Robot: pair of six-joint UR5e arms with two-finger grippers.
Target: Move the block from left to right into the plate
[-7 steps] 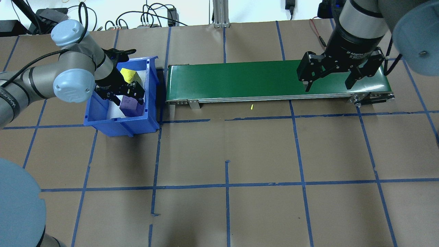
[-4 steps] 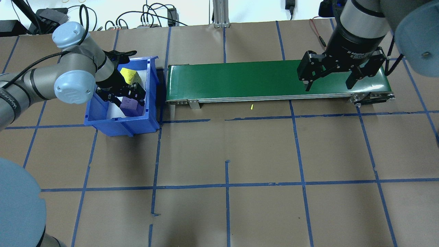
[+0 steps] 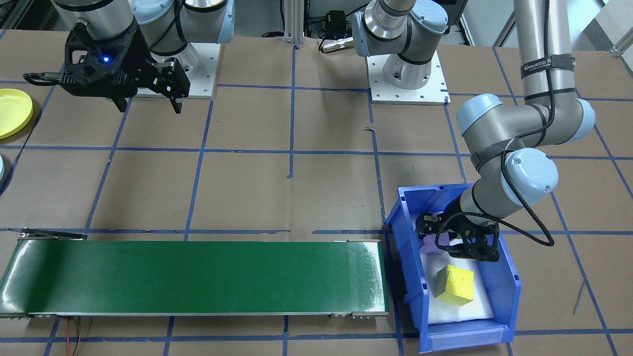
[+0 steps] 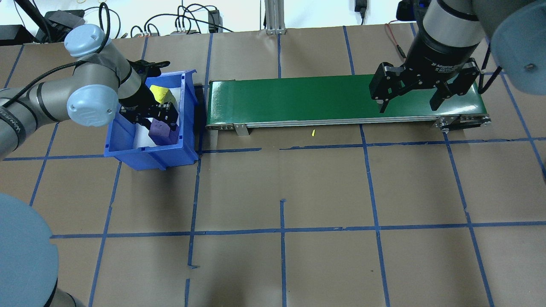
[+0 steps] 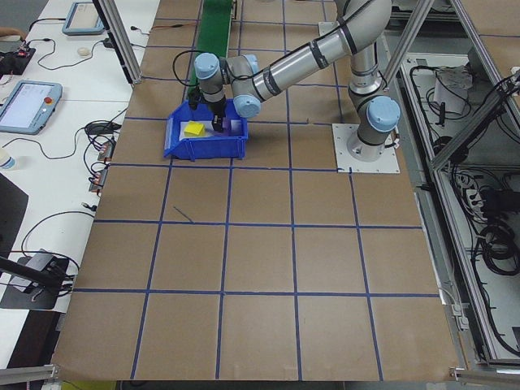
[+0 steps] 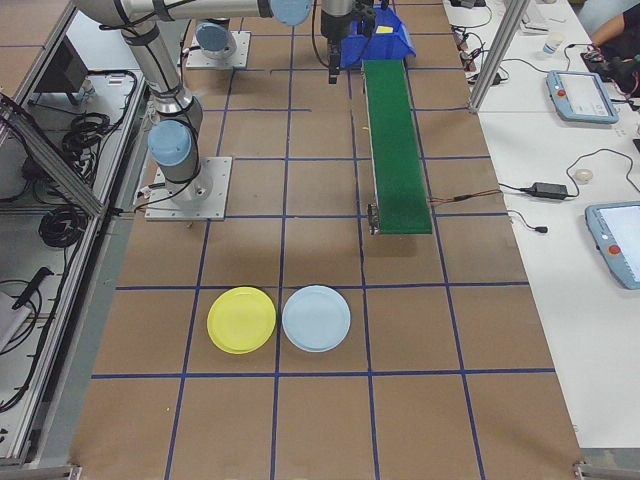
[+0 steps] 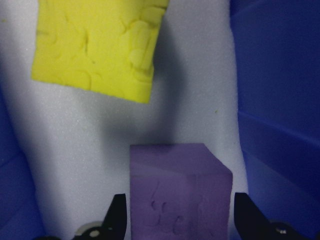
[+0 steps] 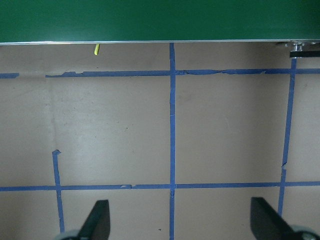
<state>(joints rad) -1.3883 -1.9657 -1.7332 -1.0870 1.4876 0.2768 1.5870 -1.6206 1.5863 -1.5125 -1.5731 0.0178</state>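
Note:
A purple block (image 7: 180, 195) lies on white foam in the blue bin (image 4: 149, 155), with a yellow block (image 7: 97, 45) beyond it. My left gripper (image 4: 158, 124) is down in the bin and open, one finger on each side of the purple block (image 4: 162, 133), with narrow gaps in the left wrist view. My right gripper (image 4: 408, 106) hangs open and empty over the bare table in front of the green conveyor (image 4: 298, 98). The yellow plate (image 6: 241, 320) lies on the table at the robot's right, far from both grippers; its edge shows as the yellow plate (image 3: 12, 111) in the front-facing view.
A light blue plate (image 6: 316, 318) sits beside the yellow one. The conveyor runs from the bin toward the robot's right. Cables and devices line the table's far edge. Blue tape marks squares on the brown table cover.
My left gripper has settled slightly lower around the purple block. The right arm has hardly moved.

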